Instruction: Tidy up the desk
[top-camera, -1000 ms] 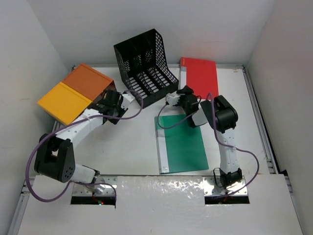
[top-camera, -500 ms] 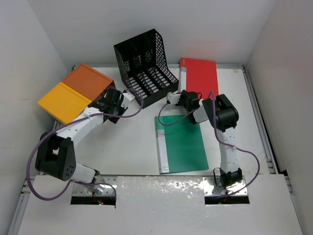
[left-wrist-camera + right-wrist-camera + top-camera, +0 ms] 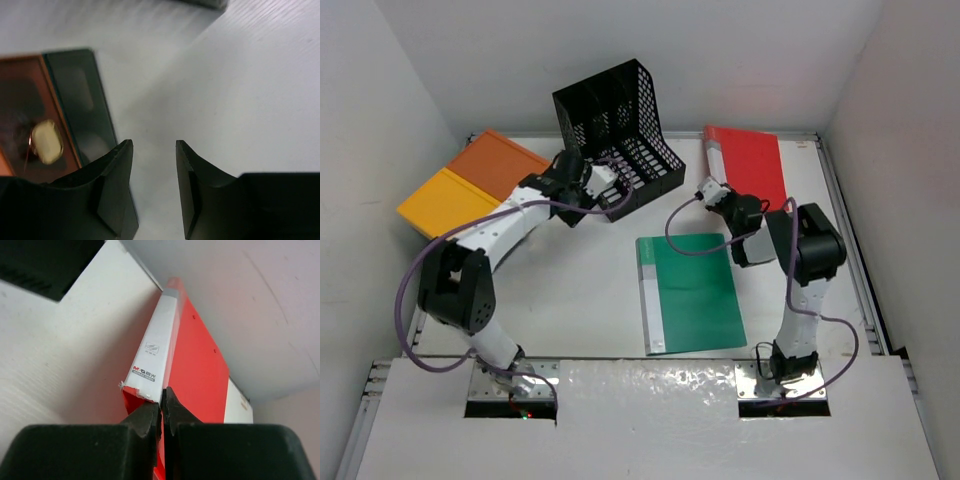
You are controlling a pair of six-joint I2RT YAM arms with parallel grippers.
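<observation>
Presently right gripper pinches red folder near black rack.

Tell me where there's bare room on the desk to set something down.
Biggest free patch: the desk between the left arm and the green folder. A narrower strip runs right of the right arm, along the rail. The back is crowded: drawer box, black rack, red folder in the right gripper.
</observation>
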